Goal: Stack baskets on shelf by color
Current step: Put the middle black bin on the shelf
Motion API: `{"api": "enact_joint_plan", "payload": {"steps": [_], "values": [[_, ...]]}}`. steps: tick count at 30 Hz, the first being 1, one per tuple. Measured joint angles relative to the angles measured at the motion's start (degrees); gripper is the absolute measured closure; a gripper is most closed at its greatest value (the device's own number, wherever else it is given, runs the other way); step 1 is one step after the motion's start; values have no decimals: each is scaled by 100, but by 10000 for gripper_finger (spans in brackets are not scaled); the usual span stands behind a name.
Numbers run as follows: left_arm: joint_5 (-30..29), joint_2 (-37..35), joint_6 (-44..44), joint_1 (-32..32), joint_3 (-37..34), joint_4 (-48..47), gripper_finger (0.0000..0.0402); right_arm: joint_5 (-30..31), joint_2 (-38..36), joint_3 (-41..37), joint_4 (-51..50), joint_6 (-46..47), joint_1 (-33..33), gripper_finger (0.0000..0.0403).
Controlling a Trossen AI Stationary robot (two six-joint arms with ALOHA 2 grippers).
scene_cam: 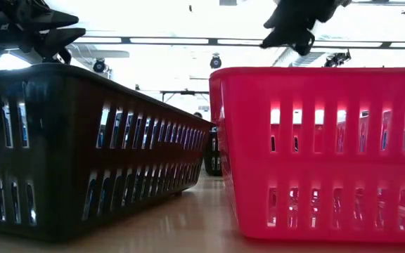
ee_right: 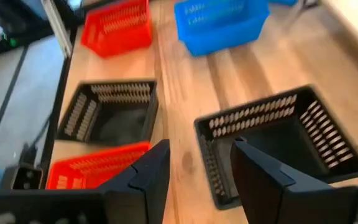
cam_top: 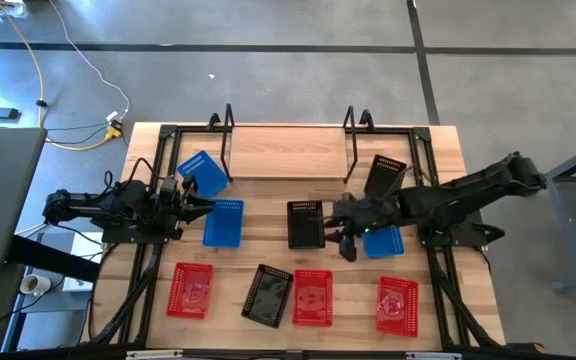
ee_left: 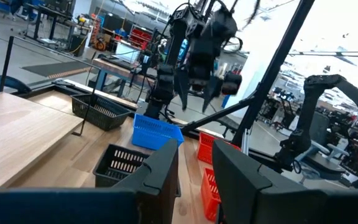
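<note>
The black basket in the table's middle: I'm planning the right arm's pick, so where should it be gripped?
Judging by its upright, open-topped pose, take the black basket by its thin rim wall nearest the right tool, coming from above, one finger inside and one outside. Both fingers are open beside it.

High view looks straight down on the whole table [cam_top: 268, 140]. Low view sits at tabletop height, apparently tight against a black basket [scene_cam: 69, 147] and red basket [scene_cam: 322, 151]. Both wrist views face inward, sharing the centre black basket [ee_left: 126, 163] [ee_right: 284, 140].
</note>
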Motion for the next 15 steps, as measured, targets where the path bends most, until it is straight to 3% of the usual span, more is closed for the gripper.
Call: {"api": "enact_joint_plan", "payload": {"steps": [15], "values": [[0, 0, -143, 0, 0, -6, 312, -8, 1238, 0, 595, -379, 287, 249]]}}
